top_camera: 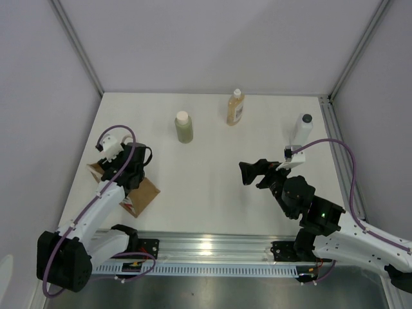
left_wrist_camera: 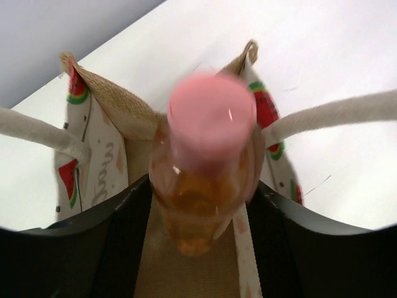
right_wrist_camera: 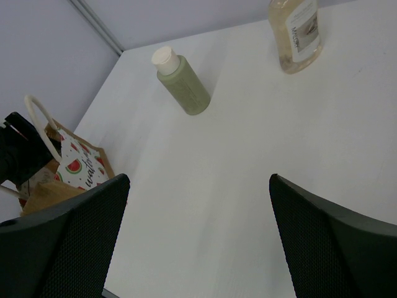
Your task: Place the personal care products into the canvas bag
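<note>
My left gripper [left_wrist_camera: 201,205] is letting go of the orange bottle [left_wrist_camera: 197,214], whose pink cap [left_wrist_camera: 211,118] points at the camera. The bottle is in the open mouth of the canvas bag [left_wrist_camera: 118,110], between its cream handles [left_wrist_camera: 43,133]. From above, the left gripper [top_camera: 131,168] covers the bag [top_camera: 147,192] at the table's left. The olive-green bottle [top_camera: 184,127], amber bottle [top_camera: 235,107] and white bottle [top_camera: 303,131] stand at the back. My right gripper [top_camera: 248,172] is open and empty over mid-table; its wrist view shows the olive bottle [right_wrist_camera: 182,82], amber bottle [right_wrist_camera: 296,31] and bag [right_wrist_camera: 74,171].
Grey walls with metal posts [top_camera: 77,45] enclose the white table on three sides. An aluminium rail [top_camera: 212,248] runs along the near edge by the arm bases. The bag's lining has a watermelon print [left_wrist_camera: 268,115].
</note>
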Robot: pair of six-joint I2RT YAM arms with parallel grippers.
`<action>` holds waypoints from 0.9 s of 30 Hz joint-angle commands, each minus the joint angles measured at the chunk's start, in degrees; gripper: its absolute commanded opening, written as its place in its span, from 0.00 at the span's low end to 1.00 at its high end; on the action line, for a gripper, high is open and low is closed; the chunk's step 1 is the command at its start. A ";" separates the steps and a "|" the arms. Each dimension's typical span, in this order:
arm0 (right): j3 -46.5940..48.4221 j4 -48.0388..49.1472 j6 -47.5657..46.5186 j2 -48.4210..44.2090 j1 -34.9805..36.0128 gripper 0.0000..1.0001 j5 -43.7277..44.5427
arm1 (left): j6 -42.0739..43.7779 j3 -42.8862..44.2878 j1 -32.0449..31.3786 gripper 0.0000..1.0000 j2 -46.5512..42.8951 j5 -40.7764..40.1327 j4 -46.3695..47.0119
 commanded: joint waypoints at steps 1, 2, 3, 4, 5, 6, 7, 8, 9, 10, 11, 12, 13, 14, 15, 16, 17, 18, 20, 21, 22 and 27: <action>0.52 1.16 0.43 -0.34 -0.16 0.98 0.64 | -2.91 2.78 0.61 0.66 -2.49 -2.23 2.22; 0.52 1.16 0.51 -0.25 -0.16 0.98 0.55 | -3.18 2.70 0.61 0.66 -2.75 -1.97 2.22; 0.52 1.16 0.43 -0.25 -0.08 0.98 0.72 | -3.27 2.70 0.61 0.67 -3.19 -1.35 2.30; 0.61 1.16 0.43 -0.25 -0.16 0.98 0.64 | -3.18 2.78 0.61 0.69 -3.36 -1.09 2.39; 0.52 1.16 0.43 -0.25 -0.16 0.98 0.72 | -3.01 2.96 0.61 0.69 -3.54 -0.74 2.31; 0.52 1.16 0.43 -0.25 -0.16 0.98 0.72 | -2.57 3.22 0.52 0.69 -3.89 -0.21 2.30; 0.52 1.16 0.43 -0.25 -0.16 0.98 0.64 | -2.30 3.83 0.52 0.70 -4.07 1.01 2.30; 0.52 1.16 0.43 -0.25 -0.16 0.98 0.55 | -2.39 4.10 0.44 0.71 -4.33 1.55 2.13; 0.52 1.16 0.51 -0.25 -0.16 0.98 0.64 | -3.00 4.36 0.26 0.71 -4.77 1.81 1.61; 0.44 1.33 0.34 -0.25 -0.16 0.98 0.64 | -3.53 4.54 0.09 0.72 -5.99 2.34 1.17; 0.44 1.24 0.34 -0.17 -0.08 0.98 0.72 | -4.14 4.45 -0.35 0.73 -6.79 2.69 0.99; 0.52 1.24 0.34 -0.08 -0.16 0.98 0.72 | -4.06 4.45 -0.53 0.74 -7.66 3.30 1.16; 0.44 1.24 0.43 0.01 -0.16 0.98 0.72 | -3.88 4.37 -0.71 0.75 -9.67 4.62 1.51; 0.44 1.33 0.34 0.01 -0.16 0.98 0.72 | -2.93 4.71 -1.06 0.76 -10.65 5.41 2.30; 0.44 1.51 0.34 0.10 -0.25 0.98 0.81 | -2.31 4.89 -1.32 0.79 -11.71 6.03 2.48; 0.44 1.42 0.25 0.27 -0.34 0.98 0.73 | -1.61 5.24 -2.11 0.80 -13.63 7.17 2.83; 0.44 1.59 0.16 0.36 -0.25 0.98 0.72 | -0.21 6.38 -2.55 0.82 -14.61 7.70 3.18; 0.44 1.59 0.25 0.45 -0.25 0.98 0.72 | 0.85 6.74 -2.90 0.87 -15.57 8.49 3.79; 0.44 1.77 0.08 0.71 -0.25 0.98 0.64 | 2.80 8.31 -4.48 0.96 -17.86 10.33 3.80; 0.44 1.68 0.08 1.06 -0.16 0.98 0.64 | 3.23 9.45 -5.10 0.99 -18.65 10.69 3.19; 0.44 1.77 0.08 1.41 -0.25 0.98 0.55 | 4.72 10.59 -6.41 0.99 -19.27 11.30 3.27; 0.44 2.39 -0.63 2.56 -0.25 0.98 0.46 | 9.81 13.94 -13.09 0.99 -22.70 13.50 4.06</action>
